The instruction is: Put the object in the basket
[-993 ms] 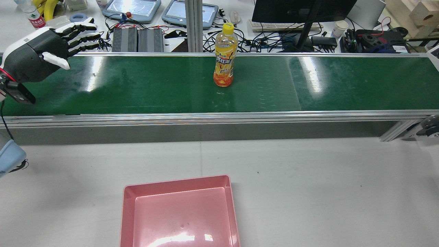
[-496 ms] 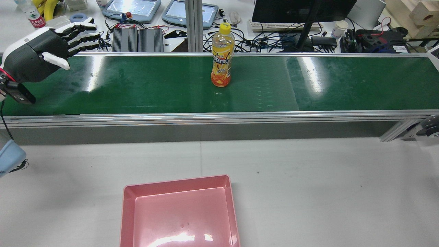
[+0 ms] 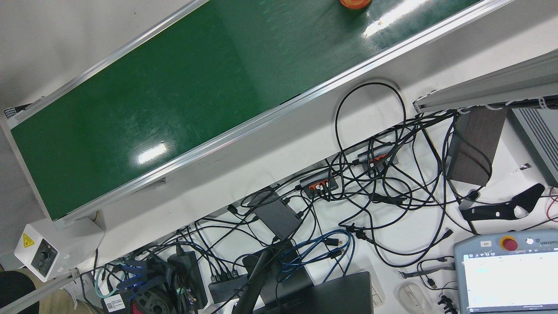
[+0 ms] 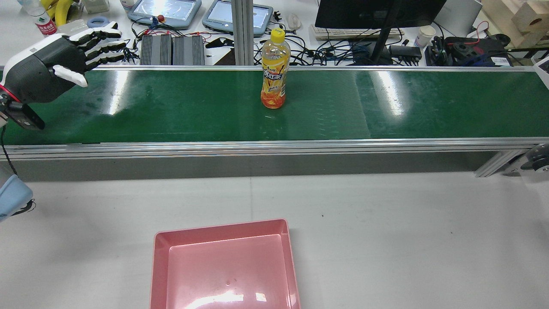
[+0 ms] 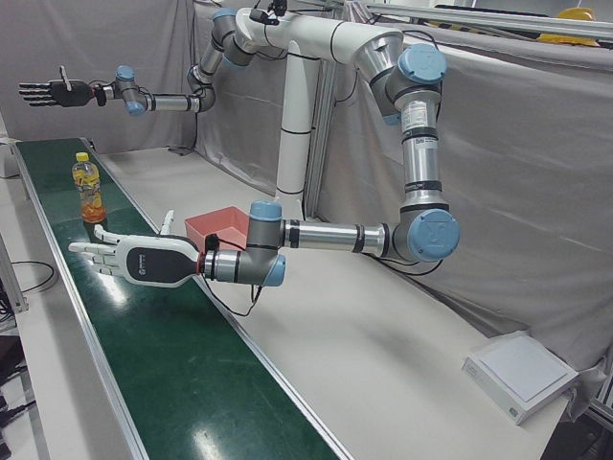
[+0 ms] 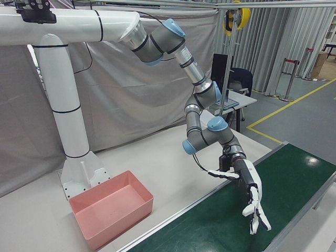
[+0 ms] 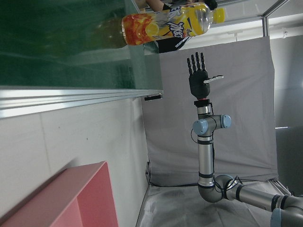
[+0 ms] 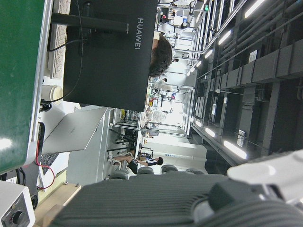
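Observation:
An orange juice bottle (image 4: 273, 73) with a yellow cap stands upright on the green conveyor belt (image 4: 171, 107), near its middle and far edge. It also shows in the left-front view (image 5: 88, 189) and the left hand view (image 7: 165, 23). My left hand (image 4: 51, 68) hovers open over the belt's left end, fingers spread, far from the bottle (image 5: 144, 261). My right hand (image 5: 53, 93) is open too, raised beyond the belt's other end (image 6: 251, 194). The pink basket (image 4: 223, 227) sits empty on the white table, on the near side of the belt.
Beyond the belt's far rail lies a desk with a monitor (image 4: 377, 13), teach pendants (image 4: 165, 10) and tangled cables. A white control box (image 3: 39, 253) is at the belt's end. White tabletop (image 4: 386, 223) stretches between belt and basket.
The bottle has shifted a little to the left along the belt in the rear view. The left hand has not moved.

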Controlling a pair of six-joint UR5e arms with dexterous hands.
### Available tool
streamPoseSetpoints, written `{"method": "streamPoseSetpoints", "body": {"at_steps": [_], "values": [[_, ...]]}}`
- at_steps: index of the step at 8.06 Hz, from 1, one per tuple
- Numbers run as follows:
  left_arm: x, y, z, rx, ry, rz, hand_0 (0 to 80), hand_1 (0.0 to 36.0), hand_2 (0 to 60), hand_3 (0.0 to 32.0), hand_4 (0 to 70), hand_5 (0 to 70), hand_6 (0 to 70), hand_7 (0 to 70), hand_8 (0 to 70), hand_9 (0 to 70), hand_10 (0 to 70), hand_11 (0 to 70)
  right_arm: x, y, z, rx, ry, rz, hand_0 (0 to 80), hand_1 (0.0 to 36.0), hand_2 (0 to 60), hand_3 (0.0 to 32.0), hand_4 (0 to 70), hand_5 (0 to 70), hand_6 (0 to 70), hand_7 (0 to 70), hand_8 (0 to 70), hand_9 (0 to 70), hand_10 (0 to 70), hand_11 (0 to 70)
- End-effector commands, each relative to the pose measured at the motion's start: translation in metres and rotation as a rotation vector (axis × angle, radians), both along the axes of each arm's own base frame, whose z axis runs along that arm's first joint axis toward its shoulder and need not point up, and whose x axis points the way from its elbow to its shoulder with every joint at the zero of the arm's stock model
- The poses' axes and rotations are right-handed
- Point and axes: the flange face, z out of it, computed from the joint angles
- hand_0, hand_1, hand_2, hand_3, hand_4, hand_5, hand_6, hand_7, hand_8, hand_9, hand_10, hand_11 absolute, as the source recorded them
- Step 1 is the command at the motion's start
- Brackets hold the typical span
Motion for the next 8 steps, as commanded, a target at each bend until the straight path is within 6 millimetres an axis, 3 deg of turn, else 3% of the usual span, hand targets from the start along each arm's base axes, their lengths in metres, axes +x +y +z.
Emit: {"method": "streamPoseSetpoints", "body": {"at_steps": [1, 8], "values": [[0.0001, -0.0004, -0.0009, 0.002, 0.002, -0.001, 50.9, 9.3, 0.0, 4.6, 14.6, 27.0, 2.8, 1.7, 11.2, 11.8, 9.6, 15.0, 0.0, 0.0, 0.0, 0.0, 0.0, 0.0, 0.0, 0.0, 0.0, 0.0, 0.0, 0.0, 0.0, 0.0, 0.0, 0.0, 0.0, 0.0], [0.0001, -0.0001, -0.0017, 0.004, 0.002, 0.0, 50.7, 8.8, 0.0, 5.0, 14.1, 27.3, 2.8, 1.9, 11.5, 12.1, 9.6, 15.1, 0.0, 0.0, 0.0, 0.0, 0.0, 0.0, 0.0, 0.0, 0.0, 0.0, 0.0, 0.0, 0.0, 0.0, 0.0, 0.0, 0.0, 0.0]]}}
